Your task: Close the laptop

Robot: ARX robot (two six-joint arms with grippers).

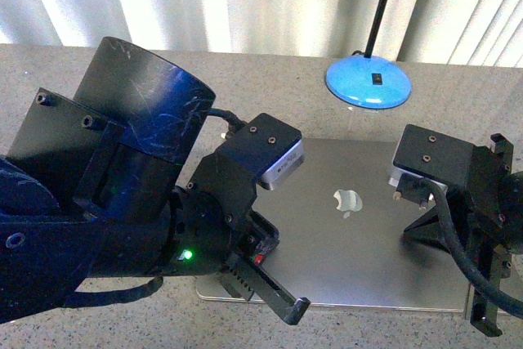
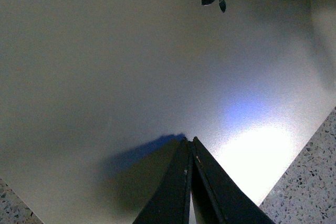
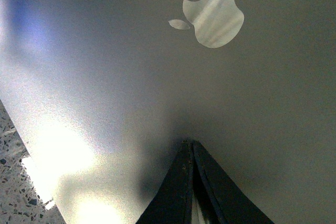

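Observation:
The laptop (image 1: 351,251) lies closed and flat on the table, its silver-grey lid up with the apple logo (image 1: 347,200) in the middle. My left gripper (image 1: 260,247) is shut and empty, its tips on or just above the lid near the laptop's front left part. In the left wrist view the tips (image 2: 189,140) meet over the bare lid (image 2: 105,66). My right gripper (image 1: 421,230) is shut and empty over the lid's right part. In the right wrist view its tips (image 3: 189,141) point at the lid (image 3: 115,77) below the logo (image 3: 212,17).
A blue lamp base (image 1: 368,81) with a thin black stem stands just behind the laptop. The speckled stone table (image 1: 270,79) runs back to pale curtains. My bulky left arm (image 1: 122,185) fills the left foreground.

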